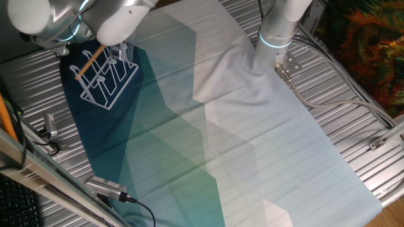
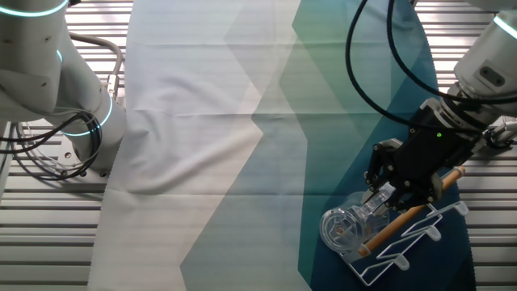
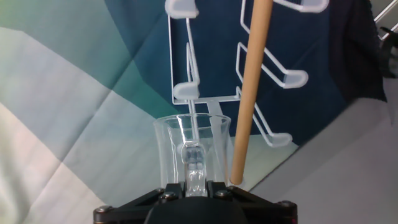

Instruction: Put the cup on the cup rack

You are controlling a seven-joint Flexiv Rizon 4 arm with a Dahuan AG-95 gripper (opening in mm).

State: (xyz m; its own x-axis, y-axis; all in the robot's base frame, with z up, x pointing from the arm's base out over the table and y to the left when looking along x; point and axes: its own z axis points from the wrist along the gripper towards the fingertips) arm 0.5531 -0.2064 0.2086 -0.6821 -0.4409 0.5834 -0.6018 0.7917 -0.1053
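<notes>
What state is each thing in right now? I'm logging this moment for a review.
cup: held by its handle in the gripper, mouth facing the rack, at the rack's end.
cup rack: standing on the dark part of the cloth, no cup hanging on its pegs.
gripper: shut on the cup's handle.
cloth: spread over the table, wrinkled near the arm's base.

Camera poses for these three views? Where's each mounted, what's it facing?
One fixed view: high, looking down the cloth; white wire-frame cup rack top left under the arm.
Other fixed view: high, opposite side; black tool holding the transparent glass cup at the rack, lower right.
Hand view: on the tool, looking along the fingers past the cup.
All three share the rack.
</notes>
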